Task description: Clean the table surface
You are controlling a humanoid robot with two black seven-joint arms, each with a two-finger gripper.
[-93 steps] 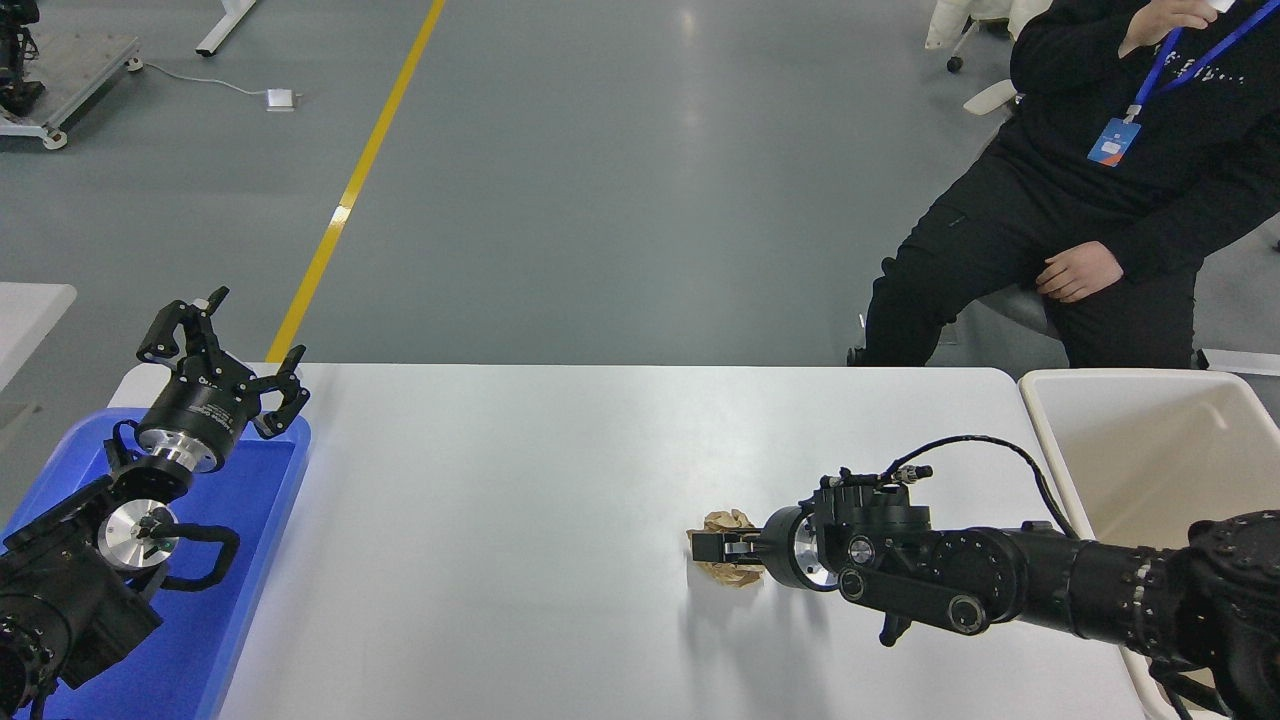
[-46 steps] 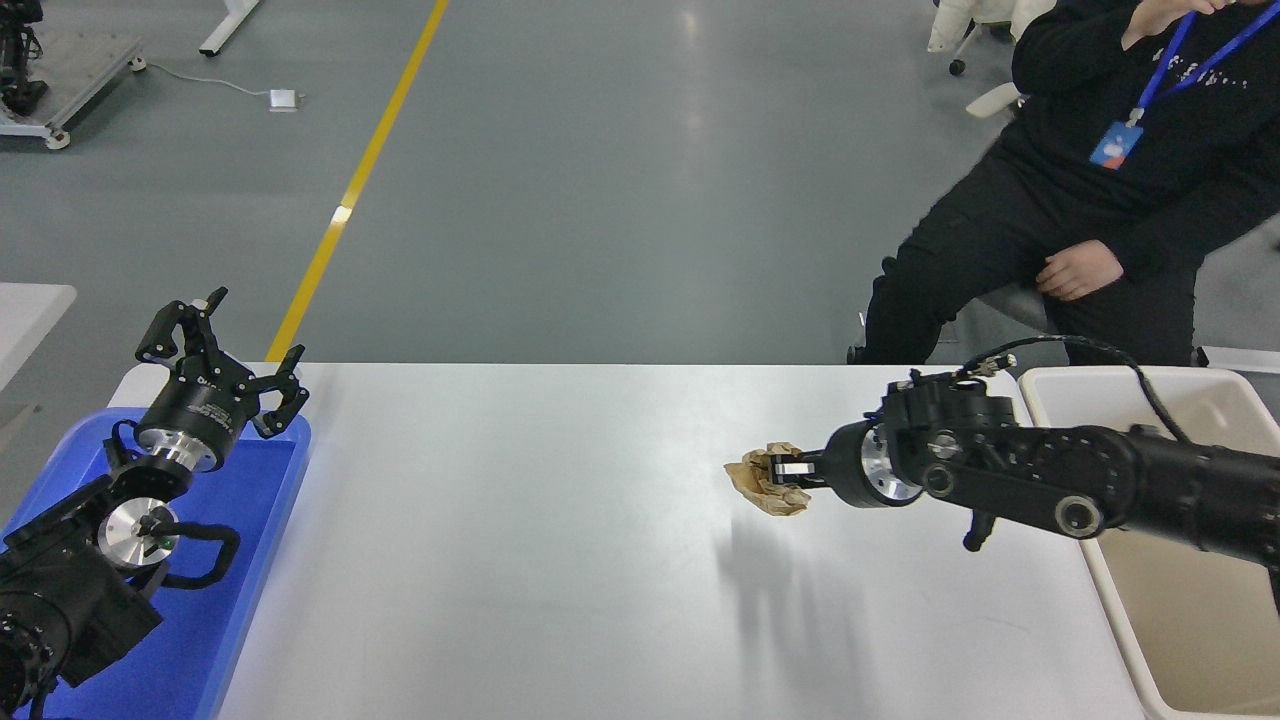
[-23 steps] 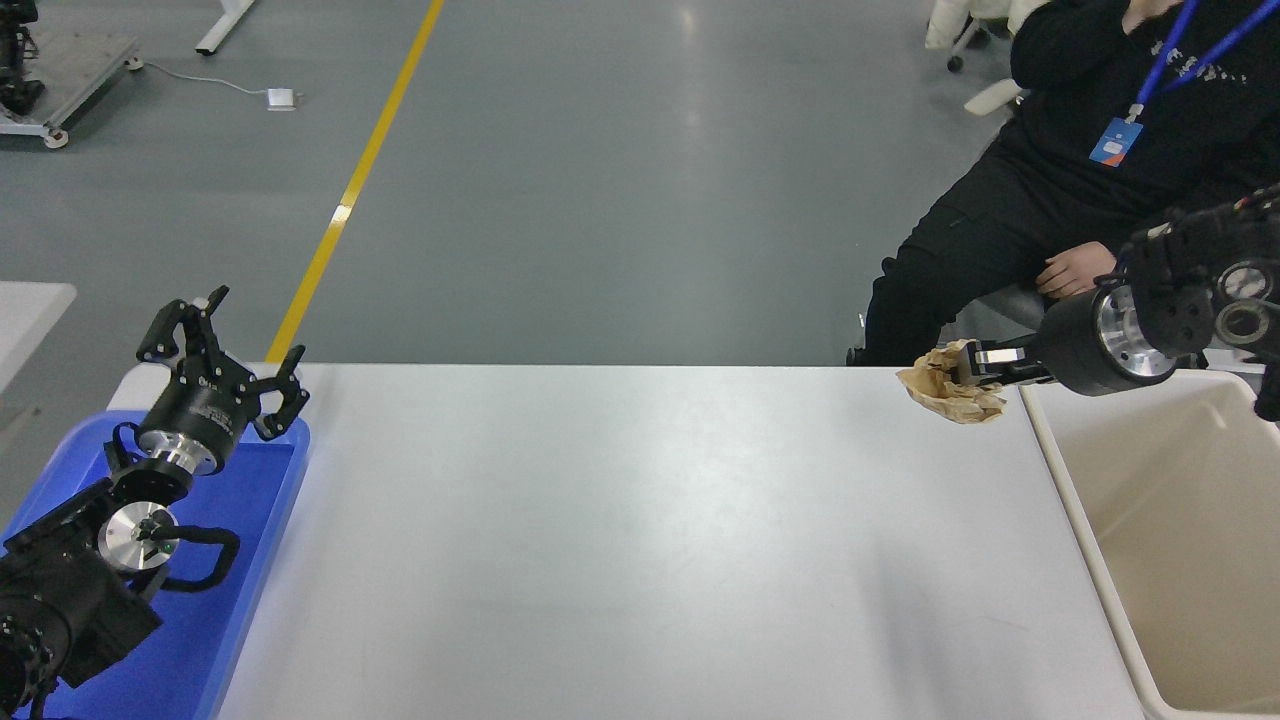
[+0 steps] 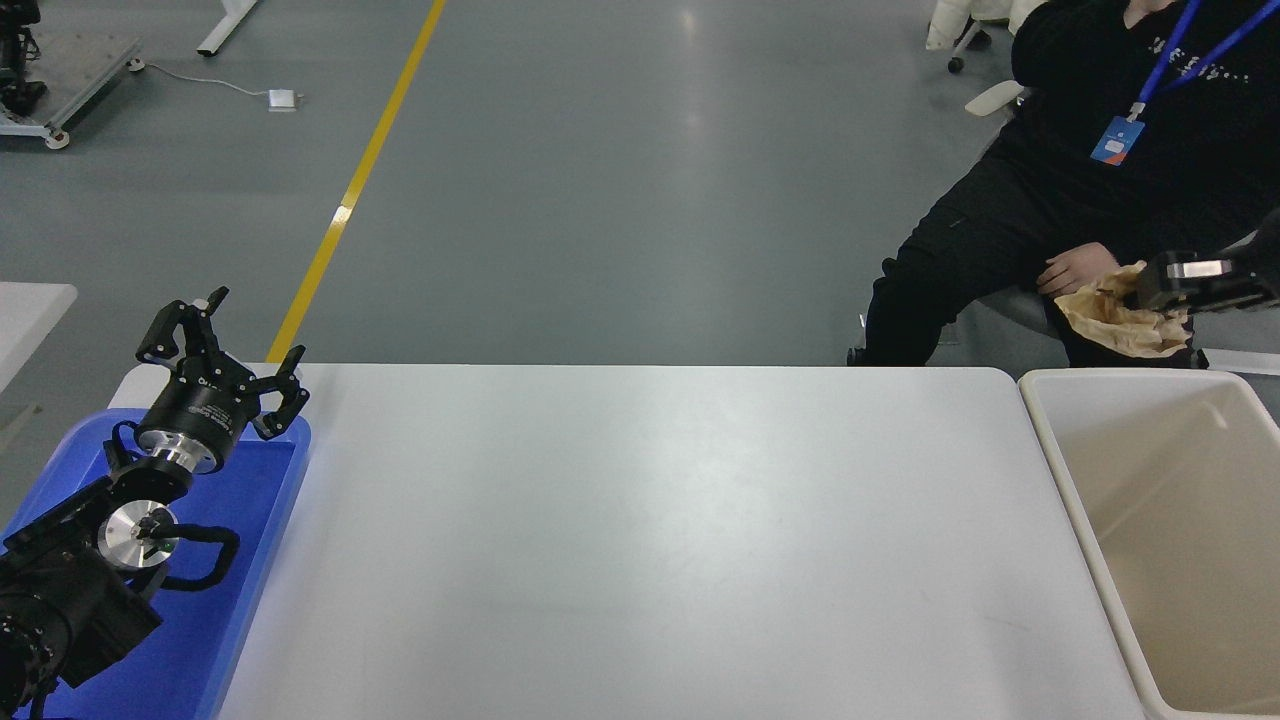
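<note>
The white table surface (image 4: 640, 540) fills the middle of the head view and is bare. My right gripper (image 4: 1150, 297) reaches in from the right edge, high above the far end of the beige bin (image 4: 1050, 450), shut on a crumpled brown paper ball (image 4: 1115, 322). Most of the right arm is out of frame. My left gripper (image 4: 215, 345) is parked at the lower left above the blue tray (image 4: 260, 500), fingers spread open and holding nothing.
A seated person in black (image 4: 1050, 200) is at the far right, one hand (image 4: 1075, 268) resting on a knee just behind the held paper. The beige bin's inside looks bare. A yellow floor line (image 4: 350, 190) runs beyond the table.
The right gripper lifted the paper ball off the table middle and carried it right and up, to above the bin's far end. The left arm stayed still.
</note>
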